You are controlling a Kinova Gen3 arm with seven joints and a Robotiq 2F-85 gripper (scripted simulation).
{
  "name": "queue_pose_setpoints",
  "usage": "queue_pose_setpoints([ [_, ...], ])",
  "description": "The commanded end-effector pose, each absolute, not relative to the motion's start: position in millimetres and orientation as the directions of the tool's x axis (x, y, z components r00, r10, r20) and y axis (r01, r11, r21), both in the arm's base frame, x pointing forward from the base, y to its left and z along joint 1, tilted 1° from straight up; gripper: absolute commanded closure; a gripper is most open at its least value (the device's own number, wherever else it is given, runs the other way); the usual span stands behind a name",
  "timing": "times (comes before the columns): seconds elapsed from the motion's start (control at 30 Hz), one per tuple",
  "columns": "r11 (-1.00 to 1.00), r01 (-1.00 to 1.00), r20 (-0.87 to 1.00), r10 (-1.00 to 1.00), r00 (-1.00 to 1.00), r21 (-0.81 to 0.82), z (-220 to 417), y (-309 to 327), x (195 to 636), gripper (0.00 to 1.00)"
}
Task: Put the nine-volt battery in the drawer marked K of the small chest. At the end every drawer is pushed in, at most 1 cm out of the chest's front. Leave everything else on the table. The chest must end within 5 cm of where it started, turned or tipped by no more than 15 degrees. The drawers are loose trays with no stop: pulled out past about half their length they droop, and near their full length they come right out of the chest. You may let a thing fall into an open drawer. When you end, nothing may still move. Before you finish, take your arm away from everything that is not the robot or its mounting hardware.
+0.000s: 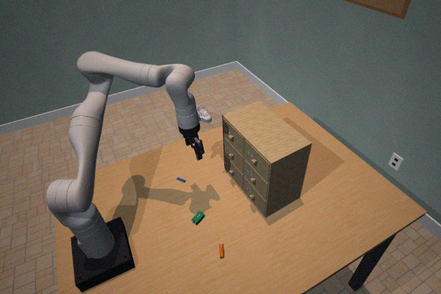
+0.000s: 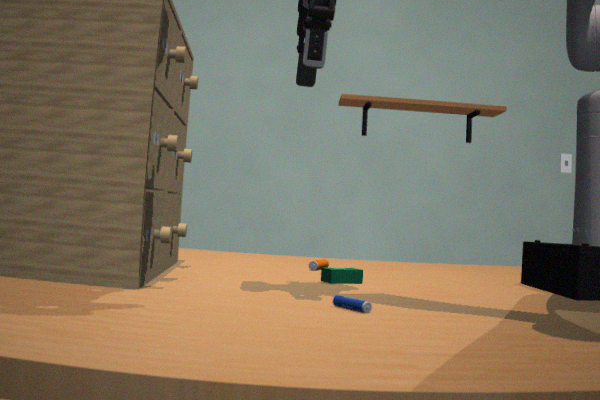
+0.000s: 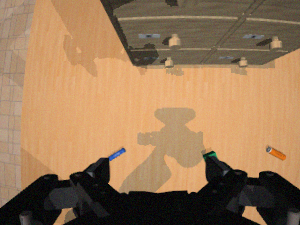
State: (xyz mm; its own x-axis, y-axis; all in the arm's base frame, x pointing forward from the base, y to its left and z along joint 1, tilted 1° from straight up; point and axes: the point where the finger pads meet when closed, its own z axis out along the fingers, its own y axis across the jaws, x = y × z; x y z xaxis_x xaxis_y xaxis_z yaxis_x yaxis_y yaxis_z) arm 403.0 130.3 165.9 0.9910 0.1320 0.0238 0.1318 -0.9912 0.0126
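Note:
The nine-volt battery, a green block [image 1: 198, 217] [image 2: 341, 275] [image 3: 209, 155], lies flat on the table in front of the chest; in the wrist view one finger partly hides it. The small wooden chest [image 1: 287, 180] [image 2: 75, 120] [image 3: 200, 26] stands upright, with two columns of three drawers, each with a round knob. All its drawers look pushed in. The label letters are too small and blurred to read, so I cannot tell which drawer is K. My gripper [image 1: 197, 153] [image 2: 309, 74] [image 3: 157, 167] is open and empty, high above the table, in front of the chest's upper drawers.
A blue cylindrical battery [image 1: 181, 179] [image 2: 351, 303] [image 3: 117, 154] and an orange one [image 1: 221, 250] [image 2: 318, 264] [image 3: 276, 153] lie on the table [image 1: 158, 235], on either side of the green block. The arm's black base [image 1: 125, 253] [image 2: 555, 270] stands at the table's other end, away from the chest.

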Motion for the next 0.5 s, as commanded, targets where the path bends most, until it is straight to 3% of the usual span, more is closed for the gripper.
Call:
queue_pose_setpoints([
  [0.0,-0.991,0.132,0.035,0.132,0.991,0.012,164.7,131.2,402.5,0.0],
  [0.47,-0.991,0.132,0.128,0.132,0.983,0.012,155.7,132.0,409.4,0.0],
])
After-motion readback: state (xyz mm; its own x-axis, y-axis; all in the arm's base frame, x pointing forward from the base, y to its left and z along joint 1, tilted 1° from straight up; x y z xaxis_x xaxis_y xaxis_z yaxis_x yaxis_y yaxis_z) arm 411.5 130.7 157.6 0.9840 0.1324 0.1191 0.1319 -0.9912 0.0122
